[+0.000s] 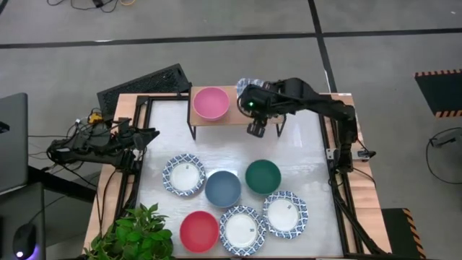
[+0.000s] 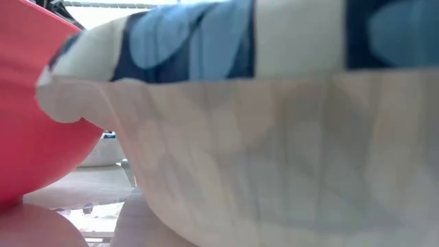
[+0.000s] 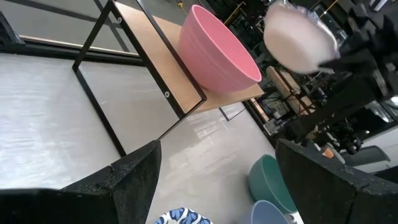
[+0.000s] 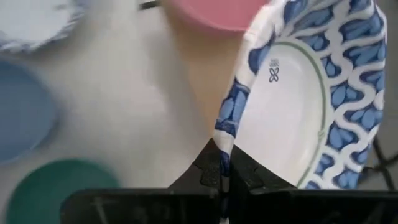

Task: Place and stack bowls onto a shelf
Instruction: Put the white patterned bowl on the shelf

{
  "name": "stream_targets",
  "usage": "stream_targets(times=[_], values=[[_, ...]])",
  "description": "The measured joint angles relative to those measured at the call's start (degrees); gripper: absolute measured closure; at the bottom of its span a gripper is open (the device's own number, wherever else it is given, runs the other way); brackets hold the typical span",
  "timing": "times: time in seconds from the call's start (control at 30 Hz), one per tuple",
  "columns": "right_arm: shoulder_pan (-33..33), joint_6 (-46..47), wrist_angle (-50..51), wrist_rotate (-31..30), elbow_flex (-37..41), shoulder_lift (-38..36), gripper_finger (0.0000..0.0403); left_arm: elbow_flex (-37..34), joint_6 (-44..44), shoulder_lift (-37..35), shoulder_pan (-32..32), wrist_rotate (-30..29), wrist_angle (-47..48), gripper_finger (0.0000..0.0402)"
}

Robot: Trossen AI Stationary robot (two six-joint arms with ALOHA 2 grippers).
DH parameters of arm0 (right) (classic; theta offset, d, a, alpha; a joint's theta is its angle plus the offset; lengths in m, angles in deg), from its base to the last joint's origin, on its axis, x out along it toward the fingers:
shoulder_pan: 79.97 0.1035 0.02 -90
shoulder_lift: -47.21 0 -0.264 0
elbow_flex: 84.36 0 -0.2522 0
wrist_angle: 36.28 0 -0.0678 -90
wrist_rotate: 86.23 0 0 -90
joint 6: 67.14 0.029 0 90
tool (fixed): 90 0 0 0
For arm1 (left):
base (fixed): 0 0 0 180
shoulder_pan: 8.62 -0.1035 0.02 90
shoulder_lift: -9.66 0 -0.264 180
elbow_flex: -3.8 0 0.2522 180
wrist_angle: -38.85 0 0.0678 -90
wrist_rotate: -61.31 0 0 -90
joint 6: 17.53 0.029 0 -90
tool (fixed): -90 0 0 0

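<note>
The shelf (image 1: 232, 120) stands at the table's far edge. On its left half the pink bowl (image 1: 211, 103) sits upright on its base. My right gripper (image 4: 224, 163) hangs over the shelf's right half, shut on a white bowl with a blue-patterned rim (image 4: 298, 99). That bowl shows blurred beside the pink bowl (image 3: 217, 56) in the left wrist view (image 3: 297, 37). My left gripper (image 3: 230, 186) waits open at the table's left edge, holding nothing. My right gripper pinches the patterned bowl's rim (image 4: 225, 138) between its two fingers, one on the inner face and one on the outer. The fingers slant down from above. The bowl is lifted clear and stands tilted on edge, its hollow turned sideways.
On the table's near half lie three patterned bowls (image 1: 183, 175) (image 1: 242, 230) (image 1: 285, 214), a blue bowl (image 1: 222, 188), a dark green bowl (image 1: 263, 176) and a red bowl (image 1: 198, 231). A leafy plant (image 1: 133, 235) stands at the near left corner.
</note>
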Motion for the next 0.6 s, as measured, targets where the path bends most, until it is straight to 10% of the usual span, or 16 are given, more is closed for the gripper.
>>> stream_targets(times=[0.6], values=[[-6.3,-7.4,-10.6,-4.6,21.5,1.1,0.0379,0.0,-0.3,0.0,0.0,0.0,1.6,0.0100]])
